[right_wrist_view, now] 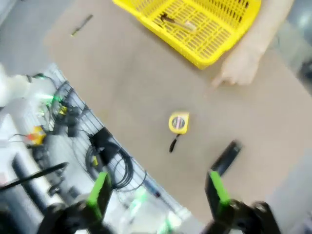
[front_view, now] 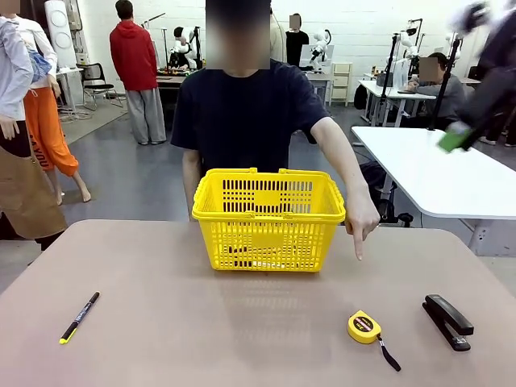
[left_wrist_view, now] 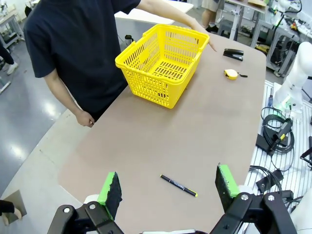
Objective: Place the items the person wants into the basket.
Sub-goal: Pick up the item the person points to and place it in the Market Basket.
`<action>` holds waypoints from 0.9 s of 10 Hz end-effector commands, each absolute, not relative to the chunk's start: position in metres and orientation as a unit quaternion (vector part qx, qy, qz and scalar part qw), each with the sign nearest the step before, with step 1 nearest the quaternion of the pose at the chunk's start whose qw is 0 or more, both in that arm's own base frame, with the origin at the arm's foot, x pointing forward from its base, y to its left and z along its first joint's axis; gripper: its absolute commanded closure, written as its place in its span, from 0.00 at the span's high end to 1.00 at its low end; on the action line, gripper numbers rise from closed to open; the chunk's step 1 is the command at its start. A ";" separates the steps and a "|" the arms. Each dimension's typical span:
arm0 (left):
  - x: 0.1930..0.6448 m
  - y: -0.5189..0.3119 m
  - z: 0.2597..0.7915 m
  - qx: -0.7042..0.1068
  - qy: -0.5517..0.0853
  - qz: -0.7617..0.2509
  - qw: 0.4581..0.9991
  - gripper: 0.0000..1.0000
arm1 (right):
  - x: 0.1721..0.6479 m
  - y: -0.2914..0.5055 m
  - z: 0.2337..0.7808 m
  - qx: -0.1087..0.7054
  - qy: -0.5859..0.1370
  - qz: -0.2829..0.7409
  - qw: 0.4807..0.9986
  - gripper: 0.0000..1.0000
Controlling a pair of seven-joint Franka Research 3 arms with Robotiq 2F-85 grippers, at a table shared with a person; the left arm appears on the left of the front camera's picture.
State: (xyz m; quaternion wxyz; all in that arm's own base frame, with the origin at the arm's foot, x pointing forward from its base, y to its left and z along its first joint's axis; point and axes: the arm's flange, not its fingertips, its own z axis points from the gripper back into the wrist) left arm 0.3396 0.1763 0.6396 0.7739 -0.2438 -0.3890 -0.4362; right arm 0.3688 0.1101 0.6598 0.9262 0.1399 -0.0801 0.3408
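The yellow basket [front_view: 266, 216] stands mid-table in front of the person [front_view: 246, 113]. Their hand [front_view: 359, 230] points a finger down at the table, toward the round yellow tape measure [front_view: 364, 326] with its black strap. In the right wrist view, a dark item and a pale slim one [right_wrist_view: 175, 22] lie in the basket [right_wrist_view: 229, 12]; I cannot tell what they are. My right gripper [right_wrist_view: 158, 189] hangs open high up, to the right of the tape measure [right_wrist_view: 178, 123]. My left gripper [left_wrist_view: 168, 184] is open above the table's left end, with the pen ahead of it.
A thin black pen with a yellow tip [front_view: 79, 317] lies at the front left. A black stapler [front_view: 447, 320] lies at the front right, to the right of the tape measure. My right arm [front_view: 484, 89] is a blur at upper right. Cables lie on a slatted metal bench past the table edge [right_wrist_view: 97, 146].
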 end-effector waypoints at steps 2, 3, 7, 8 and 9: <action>0.339 0.178 0.639 -0.245 -0.396 -0.442 0.766 1.00 | 0.423 0.137 0.582 0.100 0.028 0.308 0.946 1.00; 0.339 0.178 0.639 -0.245 -0.396 -0.442 0.766 1.00 | 0.428 0.142 0.551 0.068 0.034 0.306 0.949 1.00; 0.339 0.178 0.639 -0.245 -0.396 -0.442 0.766 1.00 | 0.428 0.135 0.500 -0.015 -0.028 0.316 0.948 1.00; 0.339 0.178 0.639 -0.245 -0.396 -0.442 0.766 1.00 | 0.443 0.136 0.506 0.019 0.014 0.305 0.952 1.00; 0.339 0.178 0.639 -0.245 -0.396 -0.442 0.766 1.00 | 0.443 0.136 0.506 0.019 0.014 0.305 0.952 1.00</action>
